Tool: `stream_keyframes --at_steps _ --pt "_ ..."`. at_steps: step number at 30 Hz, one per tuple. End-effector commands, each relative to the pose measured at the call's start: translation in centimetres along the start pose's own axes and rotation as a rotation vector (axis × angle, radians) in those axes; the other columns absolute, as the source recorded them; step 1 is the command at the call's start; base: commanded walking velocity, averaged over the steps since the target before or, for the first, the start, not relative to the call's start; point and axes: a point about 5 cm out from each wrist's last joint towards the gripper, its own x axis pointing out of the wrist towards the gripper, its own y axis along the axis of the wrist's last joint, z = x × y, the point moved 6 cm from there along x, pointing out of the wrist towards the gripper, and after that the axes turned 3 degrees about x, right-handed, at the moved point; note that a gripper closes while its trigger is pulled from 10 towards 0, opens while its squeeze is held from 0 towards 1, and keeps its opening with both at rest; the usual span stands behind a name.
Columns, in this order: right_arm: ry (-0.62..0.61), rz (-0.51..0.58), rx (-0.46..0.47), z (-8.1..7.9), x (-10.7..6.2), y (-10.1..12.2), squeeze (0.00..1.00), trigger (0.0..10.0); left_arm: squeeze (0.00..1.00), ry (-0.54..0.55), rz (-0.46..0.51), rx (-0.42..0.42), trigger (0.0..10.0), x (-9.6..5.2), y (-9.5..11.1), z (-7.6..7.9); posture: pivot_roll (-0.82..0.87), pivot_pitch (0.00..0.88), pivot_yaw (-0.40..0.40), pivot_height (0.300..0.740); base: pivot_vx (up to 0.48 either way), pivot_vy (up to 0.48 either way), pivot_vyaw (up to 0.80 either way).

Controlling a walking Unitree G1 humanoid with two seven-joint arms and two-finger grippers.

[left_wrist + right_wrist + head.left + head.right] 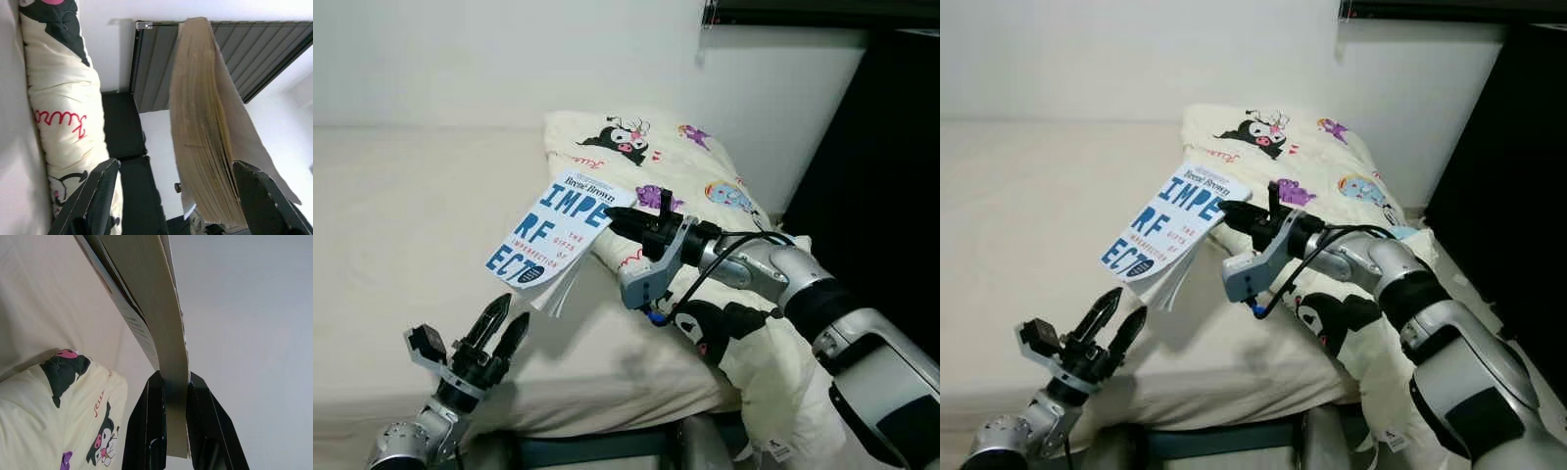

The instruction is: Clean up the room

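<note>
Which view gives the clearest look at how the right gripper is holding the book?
The right wrist view: the right gripper is shut on the book, pinching its page edge. The eye views show its white and blue cover lifted over the bed; the left wrist view shows its fanned pages from below.

One book (pixel 555 233), a white paperback with blue lettering on its cover; one bed (pixel 401 225) with a cream sheet; one cream quilt (pixel 705 186), bundled and printed with cartoon figures, of which at least six can be counted across the fabric: two black-and-white ones, two purple, one blue, and another black-and-white one lower down; more may be hidden in the folds; two robot arms, so two grippers: one left gripper (pixel 498 323) and one right gripper (pixel 628 219), each with two black fingers; one dark slatted panel (pixel 254 54) along the wall.
</note>
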Motion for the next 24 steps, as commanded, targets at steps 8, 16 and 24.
stream_keyframes --at_steps 8,16,24 --pt "-0.042 0.025 0.007 1.2 0.0 0.5 0.00 0.0 0.00 -0.013 0.027 -0.001 10.0 0.3 0.0 -0.1 0.02 0.000 -0.086 0.520 0.000 0.000 0.00" --pt "0.004 0.066 0.039 -0.5 -0.2 1.8 0.00 0.0 0.00 -0.001 0.082 0.024 10.0 0.1 1.1 -0.2 0.02 0.000 -0.088 0.520 0.000 0.000 0.00" --pt "0.020 0.076 0.057 -1.3 -0.4 2.2 0.00 0.0 0.00 -0.031 0.055 0.020 10.0 -0.5 0.9 0.2 0.02 0.000 -0.092 0.520 0.000 0.000 0.00"
